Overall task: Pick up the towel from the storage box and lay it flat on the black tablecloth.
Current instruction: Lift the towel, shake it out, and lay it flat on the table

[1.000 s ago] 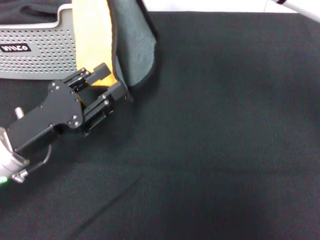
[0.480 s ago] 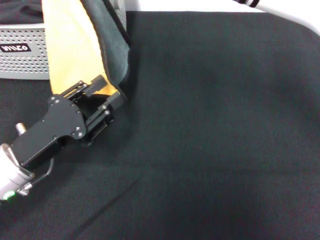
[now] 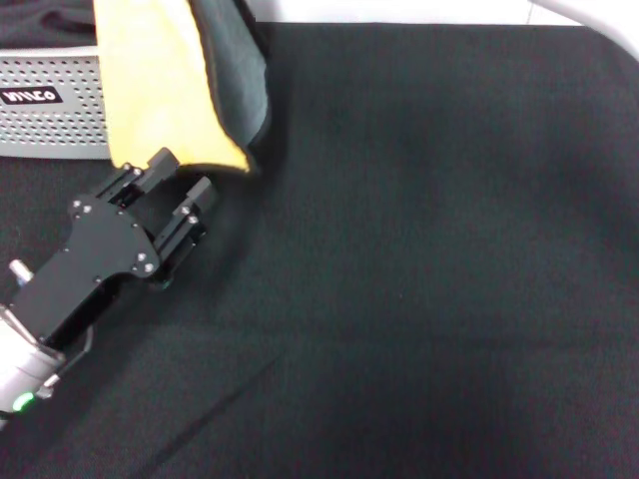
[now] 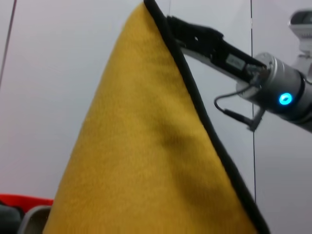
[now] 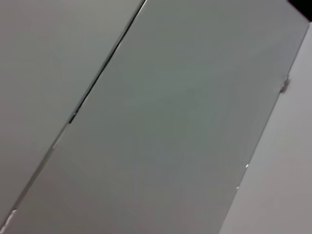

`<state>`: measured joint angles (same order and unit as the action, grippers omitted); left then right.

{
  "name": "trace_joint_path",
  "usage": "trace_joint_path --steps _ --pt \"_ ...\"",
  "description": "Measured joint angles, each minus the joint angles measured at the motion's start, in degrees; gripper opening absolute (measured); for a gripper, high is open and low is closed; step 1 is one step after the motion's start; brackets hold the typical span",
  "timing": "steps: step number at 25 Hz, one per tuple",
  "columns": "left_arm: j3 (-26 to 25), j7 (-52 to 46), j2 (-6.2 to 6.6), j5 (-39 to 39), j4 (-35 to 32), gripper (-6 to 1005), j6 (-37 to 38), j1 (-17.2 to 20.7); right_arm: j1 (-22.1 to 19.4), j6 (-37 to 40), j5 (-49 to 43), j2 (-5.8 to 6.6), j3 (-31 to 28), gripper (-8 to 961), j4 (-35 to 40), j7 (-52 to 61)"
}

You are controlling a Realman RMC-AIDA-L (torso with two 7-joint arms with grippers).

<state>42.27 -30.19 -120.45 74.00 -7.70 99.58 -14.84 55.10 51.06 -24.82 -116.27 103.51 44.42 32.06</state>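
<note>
Towel hanging from above, left gripper just under its lower edge.

Head view: the left gripper [image 3: 188, 178], fingers parted, touches the yellow hem of the towel [image 3: 165, 85]; the storage box [image 3: 55, 115] sits behind it, the black tablecloth [image 3: 429, 259] beneath.
Left wrist view: yellow towel [image 4: 146, 161] fills the frame; the right gripper [image 4: 195, 36] pinches its top corner.

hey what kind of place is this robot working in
Probably a lab or test bench, not a home: a table under a black tablecloth, a storage box, plain pale wall panels, and the left pincer beside a hanging towel.
</note>
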Motion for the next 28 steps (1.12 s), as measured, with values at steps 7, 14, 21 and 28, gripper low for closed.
trace_joint_path --steps 7,14,21,28 --pt "0.0 4.1 -0.11 0.0 6.2 510 -1.3 -2.6 1.0 0.2 0.4 0.0 -0.3 6 -0.5 -1.7" --pt "0.7 -7.9 0.21 2.2 7.4 508 -0.9 -4.0 0.7 1.6 0.4 0.0 -0.3 5 -0.4 -2.9" --pt "2.5 -23.8 0.38 5.7 6.8 505 2.0 -5.7 0.3 4.9 3.1 0.0 -0.3 5 -0.8 -5.6" --pt "8.4 -42.6 0.62 6.9 0.9 508 7.0 -8.1 0.2 8.0 3.2 0.0 -0.6 5 -0.8 -6.2"
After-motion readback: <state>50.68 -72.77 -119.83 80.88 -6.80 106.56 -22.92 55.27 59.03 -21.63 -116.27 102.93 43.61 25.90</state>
